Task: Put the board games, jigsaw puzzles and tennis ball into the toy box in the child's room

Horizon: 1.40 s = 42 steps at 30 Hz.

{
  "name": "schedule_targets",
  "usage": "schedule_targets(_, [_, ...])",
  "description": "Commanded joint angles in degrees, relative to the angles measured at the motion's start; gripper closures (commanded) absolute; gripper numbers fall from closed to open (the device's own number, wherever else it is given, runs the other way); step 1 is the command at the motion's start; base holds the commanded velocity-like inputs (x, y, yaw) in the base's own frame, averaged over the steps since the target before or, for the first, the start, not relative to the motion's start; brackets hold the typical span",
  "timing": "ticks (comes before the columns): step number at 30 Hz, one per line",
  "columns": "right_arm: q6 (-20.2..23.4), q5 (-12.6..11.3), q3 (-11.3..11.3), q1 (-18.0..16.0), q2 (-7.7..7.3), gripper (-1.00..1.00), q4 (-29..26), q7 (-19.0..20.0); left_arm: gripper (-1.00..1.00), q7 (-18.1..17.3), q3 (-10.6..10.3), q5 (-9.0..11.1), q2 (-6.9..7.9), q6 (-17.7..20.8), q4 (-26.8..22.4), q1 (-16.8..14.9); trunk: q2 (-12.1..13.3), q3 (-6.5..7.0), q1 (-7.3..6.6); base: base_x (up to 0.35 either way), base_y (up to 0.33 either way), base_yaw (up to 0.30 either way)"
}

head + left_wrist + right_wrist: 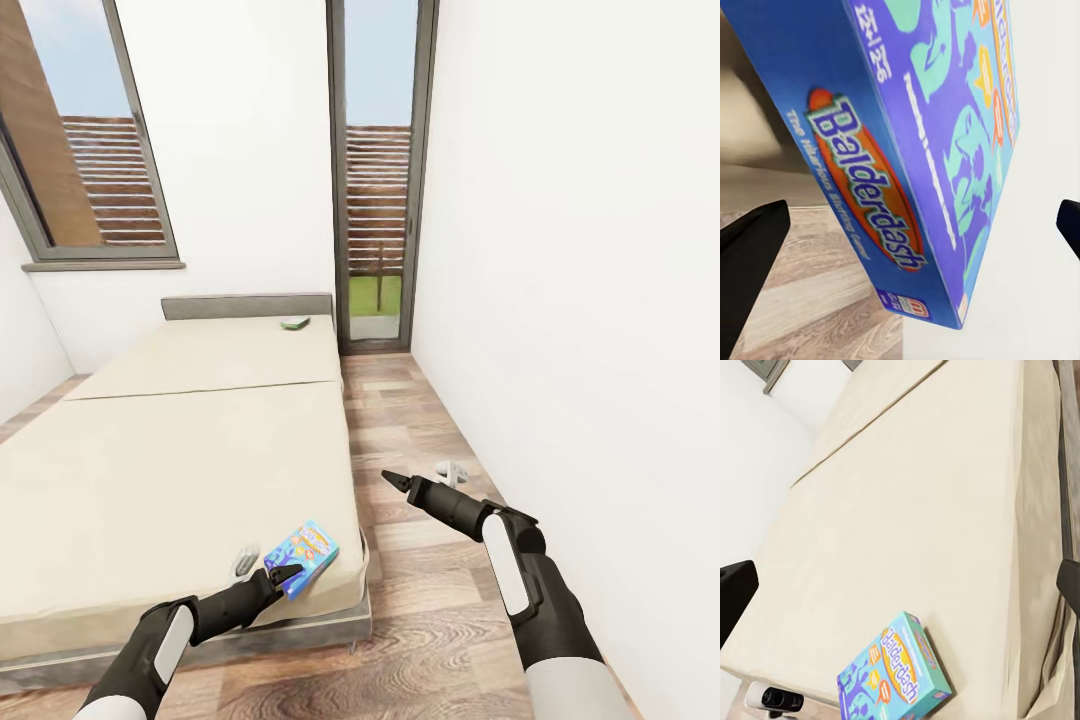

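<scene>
Left claw (pixel 268 572), at the lower left of the head view, is spread open at the near corner of the bed, one dark fingertip lying against the edge of the blue, flat card board-game box (pixel 303 557); whether it presses on the box cannot be told. In the left wrist view the box (pixel 922 150) stands between the two black fingers (pixel 746 262), apart from both. Its blue side panel carries an orange oval reading "Balderdash", and its face shows teal figures and orange shapes.

That box lies on the near beige mattress pad of the wide low bed (pixel 180 470), just beside the corner above the grey frame. A second, small white-and-green board-game box (pixel 294 322) lies on the far pad, close to the grey headboard (pixel 247 305), at the upper middle of the frame.

Right claw (pixel 425 478), at the lower right, hangs open over the wood-plank floor (pixel 420 410) with nothing between its fingers.

A tall glass door (pixel 380 170) and a window (pixel 90 130) break the white walls behind the bed.
</scene>
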Motion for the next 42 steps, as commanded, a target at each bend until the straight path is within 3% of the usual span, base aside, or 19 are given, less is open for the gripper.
schedule_targets(1, [0.4,-0.1,-0.2,0.0,0.06,-1.0,0.0,0.2,-1.0,-0.3,0.4,1.4,-0.09,-0.6,0.0,-0.4,0.0,-0.05,0.0,0.0,0.0,0.0])
schedule_targets(11, [0.4,-0.1,-0.2,0.0,0.06,-1.0,0.0,0.2,-1.0,-0.4,0.4,1.4,-0.09,-0.6,0.0,-0.4,0.0,-0.05,0.0,0.0,0.0,0.0])
schedule_targets(12, [0.4,-0.1,-0.2,0.0,0.06,-1.0,0.0,0.2,1.0,-0.4,0.4,1.4,-0.09,-0.6,0.0,-0.4,0.0,-0.05,0.0,0.0,0.0,0.0])
schedule_targets(21, [0.4,-0.1,-0.2,0.0,0.06,-1.0,0.0,0.2,1.0,-0.5,0.6,1.4,-0.03,-0.5,0.0,-0.4,0.0,-0.05,0.0,0.0,0.0,0.0])
schedule_targets(37, [0.4,-0.1,-0.2,0.0,0.08,-1.0,0.0,0.2,1.0,-0.5,0.4,1.4,0.27,-0.1,-0.1,-0.4,6.4,2.83,-3.52,0.0,0.0,0.0])
schedule_targets(38, [0.4,-0.1,-0.2,0.0,0.06,-1.0,0.0,0.2,1.0,-5.9,0.4,1.4,2.99,6.0,-4.1,-0.6,6.4,2.83,-3.52,0.0,0.0,0.0])
schedule_targets(42, [0.4,-0.1,-0.2,0.0,0.06,-1.0,0.0,0.2,1.0,-9.2,0.4,1.4,4.33,8.1,-5.0,-0.6,6.8,3.01,-3.74,0.0,0.0,0.0])
